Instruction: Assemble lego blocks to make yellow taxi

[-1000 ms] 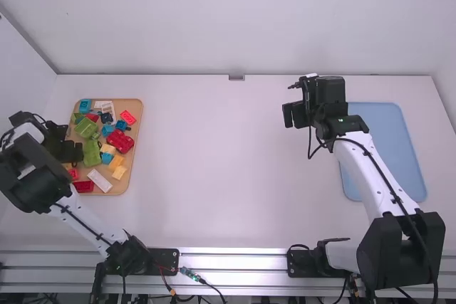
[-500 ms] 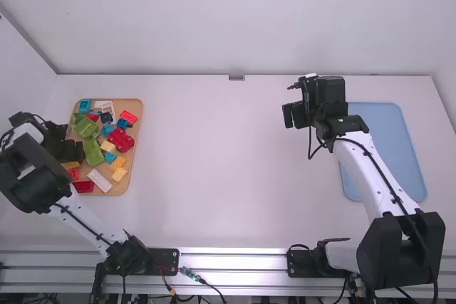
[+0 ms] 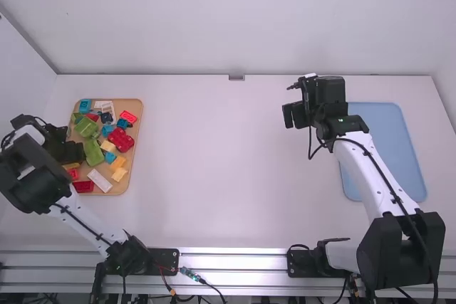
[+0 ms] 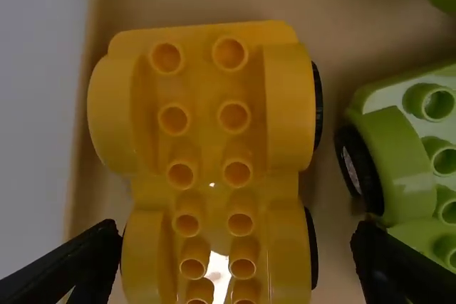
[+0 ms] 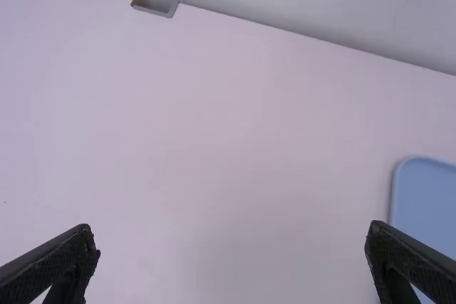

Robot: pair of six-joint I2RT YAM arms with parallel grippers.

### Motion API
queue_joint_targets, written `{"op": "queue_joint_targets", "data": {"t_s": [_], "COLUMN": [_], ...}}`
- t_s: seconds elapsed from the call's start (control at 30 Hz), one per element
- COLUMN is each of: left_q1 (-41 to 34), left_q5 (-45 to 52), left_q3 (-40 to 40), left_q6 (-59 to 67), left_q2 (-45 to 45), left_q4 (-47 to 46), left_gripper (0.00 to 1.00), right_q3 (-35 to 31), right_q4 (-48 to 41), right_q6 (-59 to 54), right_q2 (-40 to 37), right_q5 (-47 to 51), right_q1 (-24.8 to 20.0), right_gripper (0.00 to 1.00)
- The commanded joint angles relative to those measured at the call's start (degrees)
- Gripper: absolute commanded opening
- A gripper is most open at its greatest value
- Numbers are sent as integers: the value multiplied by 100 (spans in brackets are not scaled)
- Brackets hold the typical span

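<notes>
left tool (image 4: 236,231) low in tan tray (image 3: 130,162), fingers spread astride yellow wheeled base (image 4: 206,158); no pinch yet. green wheeled base (image 3: 93,152) just beside, nudged slightly rightward since first frame, then settled; seems room made for grasp. closing on yellow looks like next step, taxi not begun. right tool (image 5: 234,229) spread, holding nothing, unmoved over worktop (image 3: 221,169), near blue tray (image 3: 388,133).
</notes>
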Motion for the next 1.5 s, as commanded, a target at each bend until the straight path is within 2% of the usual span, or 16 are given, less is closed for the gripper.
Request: {"op": "queue_joint_targets", "data": {"t_s": [0.0, 0.17, 0.33, 0.8, 1.03, 1.13, 1.23, 1.47], "left_q1": [57, 59, 66, 66, 66, 66, 63, 63], "left_q5": [96, 100, 500, 332, 334, 334, 336, 330], "left_q3": [-72, -72, -99, -287, -313, -313, -315, -217], "left_q6": [-55, -61, -48, -125, -140, -142, -140, -142], "left_q2": [96, 96, 96, 196, 203, 203, 205, 205], "left_q4": [-37, -52, 57, 446, 444, 409, 411, 278], "left_gripper": [86, 86, 87, 92, 82, 66, 57, 54], "right_q3": [193, 193, 193, 193, 193, 193, 193, 193], "right_q4": [37, 17, -7, -20, -13, -15, -18, -22], "right_q6": [-46, -46, -83, -87, -90, -90, -90, -219], "right_q2": [31, 31, 31, 31, 31, 31, 31, 31], "right_q5": [-9, -13, -11, -9, -11, -9, -11, -7], "right_q1": [4, 7, 7, 4, 4, 4, 4, 4], "right_gripper": [99, 99, 99, 99, 99, 99, 99, 99]}}
